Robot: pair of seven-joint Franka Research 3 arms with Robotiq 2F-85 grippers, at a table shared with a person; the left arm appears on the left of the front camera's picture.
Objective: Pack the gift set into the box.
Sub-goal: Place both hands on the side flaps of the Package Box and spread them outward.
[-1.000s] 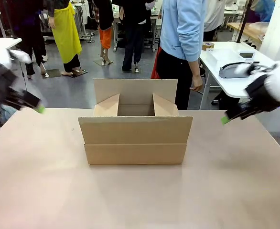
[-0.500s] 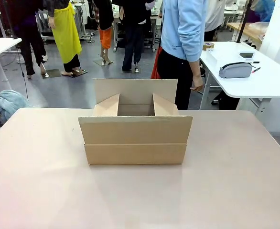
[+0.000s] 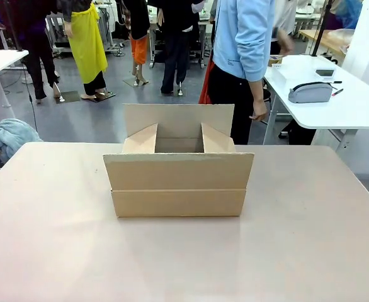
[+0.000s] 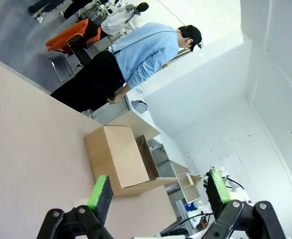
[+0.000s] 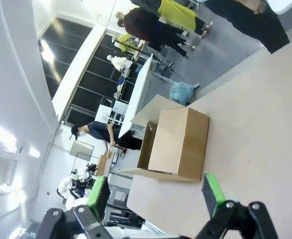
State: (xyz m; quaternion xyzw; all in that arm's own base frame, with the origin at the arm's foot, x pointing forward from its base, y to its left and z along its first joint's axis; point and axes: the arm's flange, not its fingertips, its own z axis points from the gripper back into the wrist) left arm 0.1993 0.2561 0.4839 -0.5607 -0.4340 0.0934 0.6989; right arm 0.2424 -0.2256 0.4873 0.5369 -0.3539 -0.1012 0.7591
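The box [image 3: 178, 202] sits on the counter [image 3: 46, 251] midway between its left and right edges and nearer its far edge, top open, and what I can see of its inside past the near flap [image 3: 178, 171] is plain brown cardboard. It is an unmarked corrugated carton with its far flap [image 3: 178, 119] upright and its side flaps [image 3: 143, 139] slanting. My left end effector [image 4: 158, 191] and right end effector [image 5: 155, 191] each hang above the counter with fingers spread wide, gripping nothing.
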